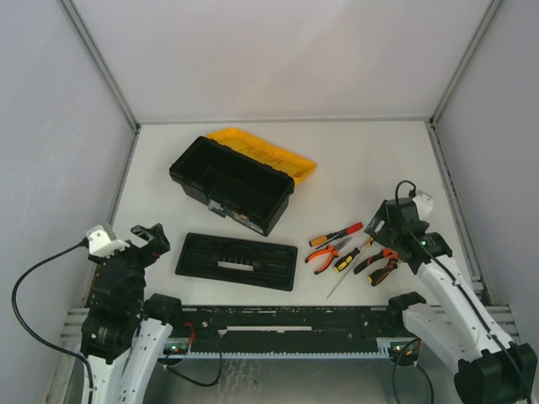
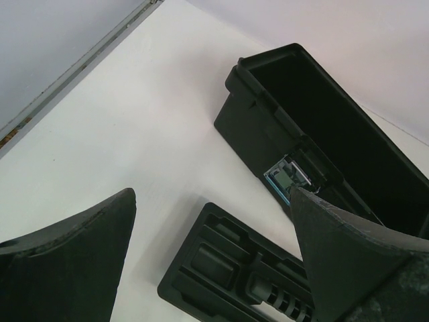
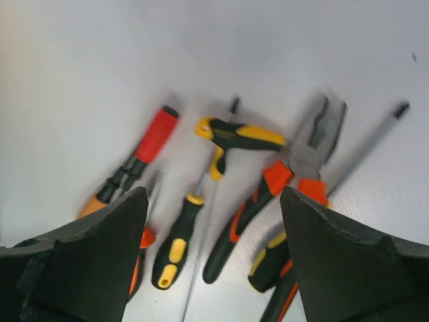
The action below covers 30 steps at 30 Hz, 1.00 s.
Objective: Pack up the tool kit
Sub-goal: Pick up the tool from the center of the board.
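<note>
Pliers [image 3: 301,164] lie just ahead of right fingers [image 3: 348,261], handles nearest, long axis pointing away; fingers spread wide, holding nothing.

No writing can be read anywhere; a small pale label [image 1: 242,219] on the toolbox [image 1: 202,168] front is too tiny to make out.

One toolbox [image 1: 200,190], one inner tray [image 1: 236,261], two pliers [image 1: 322,257], at least three screwdrivers [image 1: 335,233]
</note>
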Each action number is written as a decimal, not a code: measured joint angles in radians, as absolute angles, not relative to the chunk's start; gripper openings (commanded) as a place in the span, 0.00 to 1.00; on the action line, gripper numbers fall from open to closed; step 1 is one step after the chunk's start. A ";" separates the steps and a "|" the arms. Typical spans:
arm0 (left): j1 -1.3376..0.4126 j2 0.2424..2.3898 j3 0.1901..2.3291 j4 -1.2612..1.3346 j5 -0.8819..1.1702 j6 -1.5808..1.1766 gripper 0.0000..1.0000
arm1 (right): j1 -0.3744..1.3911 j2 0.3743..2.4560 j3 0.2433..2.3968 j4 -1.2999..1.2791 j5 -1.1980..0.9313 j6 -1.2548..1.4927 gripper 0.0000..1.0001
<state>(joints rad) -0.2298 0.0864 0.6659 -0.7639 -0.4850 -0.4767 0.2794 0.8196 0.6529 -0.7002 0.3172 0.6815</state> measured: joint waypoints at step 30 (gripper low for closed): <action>-0.206 0.105 0.654 -0.742 -0.439 -0.459 1.00 | 0.397 1.303 0.823 -0.696 0.368 0.689 0.66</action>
